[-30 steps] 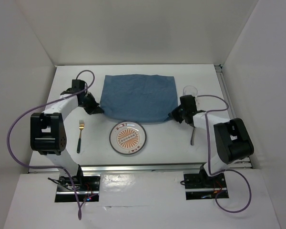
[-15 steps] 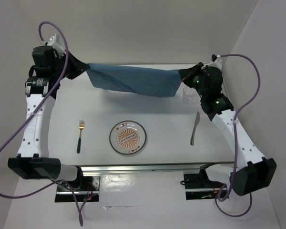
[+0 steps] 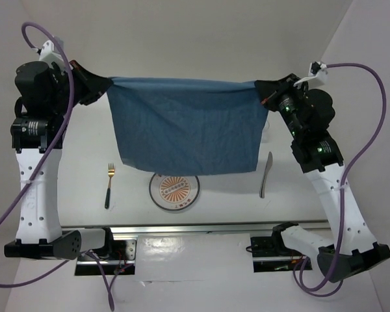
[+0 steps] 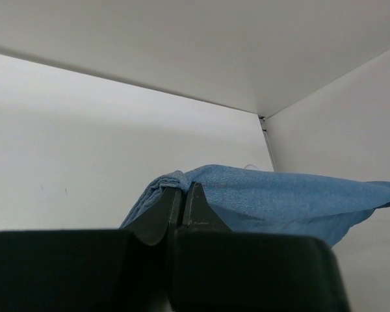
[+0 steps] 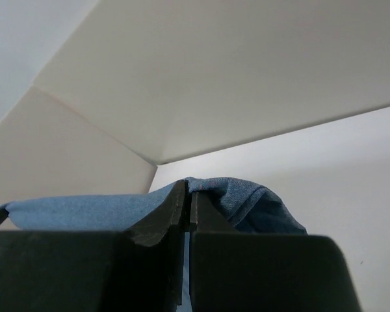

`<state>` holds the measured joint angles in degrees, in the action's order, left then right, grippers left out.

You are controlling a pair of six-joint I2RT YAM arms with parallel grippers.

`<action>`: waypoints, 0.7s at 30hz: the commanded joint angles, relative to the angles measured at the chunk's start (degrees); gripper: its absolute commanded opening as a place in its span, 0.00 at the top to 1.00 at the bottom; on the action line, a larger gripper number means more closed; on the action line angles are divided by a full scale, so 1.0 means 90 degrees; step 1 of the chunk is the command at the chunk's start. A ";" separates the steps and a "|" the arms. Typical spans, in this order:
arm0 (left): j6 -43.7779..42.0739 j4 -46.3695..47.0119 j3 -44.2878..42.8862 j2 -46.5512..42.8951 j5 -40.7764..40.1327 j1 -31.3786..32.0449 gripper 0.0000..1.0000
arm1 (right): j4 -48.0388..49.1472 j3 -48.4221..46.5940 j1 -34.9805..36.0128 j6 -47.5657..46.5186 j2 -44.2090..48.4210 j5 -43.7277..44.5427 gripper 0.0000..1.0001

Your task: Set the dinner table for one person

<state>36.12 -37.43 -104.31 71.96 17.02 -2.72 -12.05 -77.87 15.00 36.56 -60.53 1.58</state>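
A blue cloth hangs stretched in the air above the white dinner table, held by two top corners. My left gripper is shut on its left corner, seen in the left wrist view with the cloth bunched at the tips. My right gripper is shut on its right corner, seen in the right wrist view with the cloth draped past the tips. The cloth's lower edge hangs over the far rim of a plate with an orange pattern.
A gold fork with a dark handle lies left of the plate. A knife lies right of it. A metal rail runs along the table's near edge. White walls enclose the left, back and right sides.
Both arms have risen and spread, lifting the cloth off the table by two corners. It went from flat to sagging to hanging taut, and now hides the far table and the glass.
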 commanded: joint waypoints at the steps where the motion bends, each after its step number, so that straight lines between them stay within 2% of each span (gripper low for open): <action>1: -0.0205 0.0223 0.0027 0.0314 -0.0230 -0.0079 1.00 | 0.0049 -0.0303 -0.0056 -0.0370 -0.0343 0.0263 1.00; 4: -0.0205 0.0399 0.0106 0.0647 -0.0094 -0.0079 1.00 | 0.0381 -0.0498 -0.0056 -0.0594 -0.0899 0.0205 1.00; 8: -0.0205 0.0526 -0.0166 0.1610 0.0198 -0.0079 1.00 | 0.0733 -0.1093 -0.0221 -0.0820 -0.1934 -0.0028 1.00; 11: -0.0205 0.0643 -0.0723 0.2197 0.0365 -0.0079 1.00 | 0.1211 -0.1601 -0.0534 -0.0820 -0.2794 -0.0535 1.00; 16: -0.0137 0.0575 -0.2390 0.3661 0.0531 -0.0137 1.00 | 0.1642 -0.2967 -0.0788 -0.0762 -0.4344 -0.0976 1.00; 18: -0.0078 0.0681 -0.2657 0.3878 0.0658 -0.0215 1.00 | 0.1642 -0.3534 -0.0934 -0.0702 -0.4659 -0.1113 1.00; 21: 0.0040 0.0916 -0.2484 0.3947 0.0727 -0.0371 1.00 | 0.1710 -0.3633 -0.0935 -0.0702 -0.4934 -0.1259 1.00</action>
<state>36.27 -33.95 -124.77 108.68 22.04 -4.19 -2.52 -106.48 7.33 30.61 -105.30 -7.75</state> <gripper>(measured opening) 0.043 0.033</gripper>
